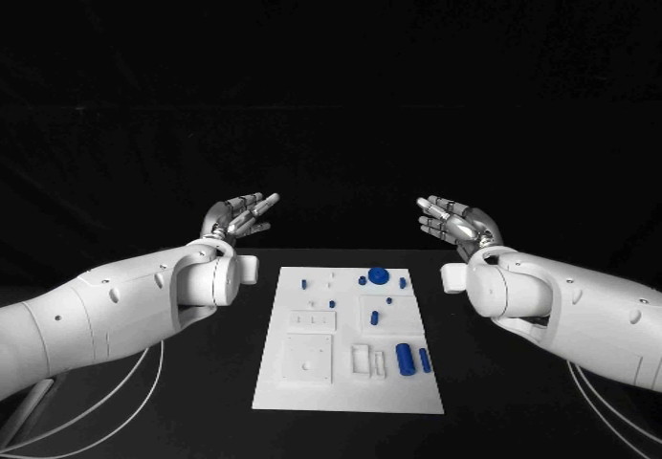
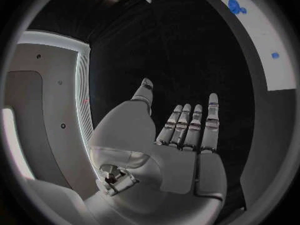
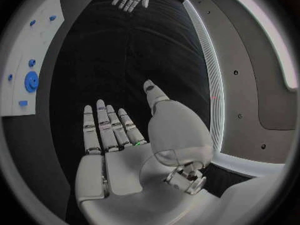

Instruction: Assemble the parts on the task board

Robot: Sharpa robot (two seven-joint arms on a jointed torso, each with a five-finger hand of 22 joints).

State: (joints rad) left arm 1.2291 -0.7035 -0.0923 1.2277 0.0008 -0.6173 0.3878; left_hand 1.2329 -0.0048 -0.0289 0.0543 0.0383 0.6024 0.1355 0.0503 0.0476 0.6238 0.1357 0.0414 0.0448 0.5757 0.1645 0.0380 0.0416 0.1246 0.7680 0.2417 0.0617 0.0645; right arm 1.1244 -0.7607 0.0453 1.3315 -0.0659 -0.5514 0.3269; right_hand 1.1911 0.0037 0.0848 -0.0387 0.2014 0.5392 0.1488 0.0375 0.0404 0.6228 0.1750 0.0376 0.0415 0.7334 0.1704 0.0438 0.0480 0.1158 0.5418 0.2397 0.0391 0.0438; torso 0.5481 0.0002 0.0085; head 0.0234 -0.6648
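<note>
Currently both robot hands raised, holding nothing.
We find the left robot hand (image 1: 237,214) and right robot hand (image 1: 455,220) with fingers spread, beyond the far end of the task board (image 1: 311,382), which lies mid-desk (image 1: 552,421) carrying blue parts (image 1: 405,359); no writing is legible to us.

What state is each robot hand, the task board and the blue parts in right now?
Left robot hand: open, fingers apart, raised beyond the board, holding nothing.
Right robot hand: open, fingers apart, raised beyond the board, holding nothing.
Task board: flat on the black table, untouched.
Round blue part: on the board's far end, untouched.
Long blue part: on the board's near right, untouched.
</note>
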